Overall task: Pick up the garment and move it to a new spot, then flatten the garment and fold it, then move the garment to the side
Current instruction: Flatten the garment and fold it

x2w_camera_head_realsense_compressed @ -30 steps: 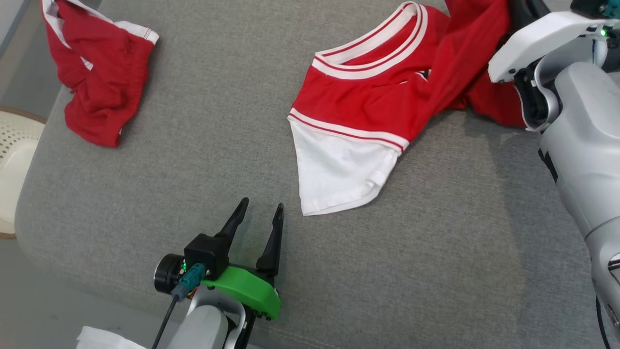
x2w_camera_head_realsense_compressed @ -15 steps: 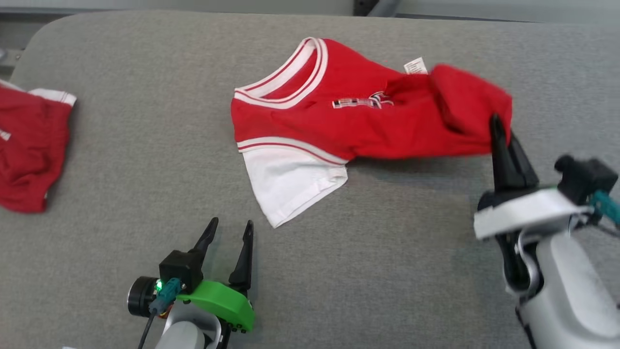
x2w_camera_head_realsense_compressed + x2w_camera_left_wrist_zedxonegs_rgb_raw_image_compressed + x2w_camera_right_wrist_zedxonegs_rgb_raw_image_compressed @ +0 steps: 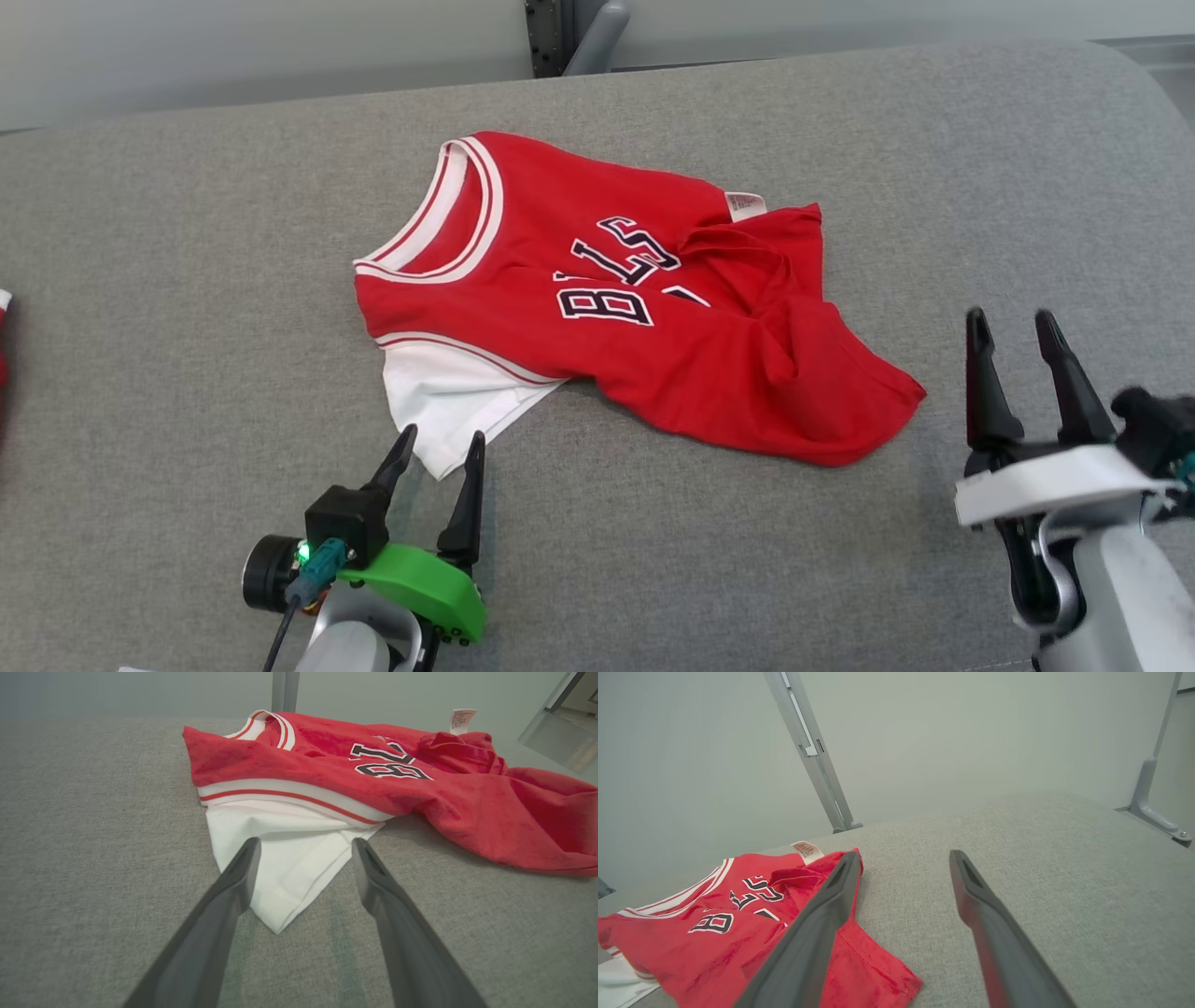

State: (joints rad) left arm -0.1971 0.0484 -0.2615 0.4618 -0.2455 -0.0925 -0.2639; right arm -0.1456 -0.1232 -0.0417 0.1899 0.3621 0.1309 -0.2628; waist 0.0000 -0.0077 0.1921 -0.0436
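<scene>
Pointing forward with fingers spread and nothing held, the left claw has the white sleeve of the jersey straight ahead; the sleeve's corner lies just in front of the gap between the fingertips, touching or not I cannot tell. Beyond that corner the jersey runs away to this claw's right, collar far and left, crumpled hem toward the other arm. The right claw, likewise spread and empty, stands just beside the hem corner, which lies to its left and slightly forward on the cushion. So the long axis spans from claw to claw, each nearest its own end. The left seems closest for flattening, while the bunched hem looks like the right's job.
</scene>
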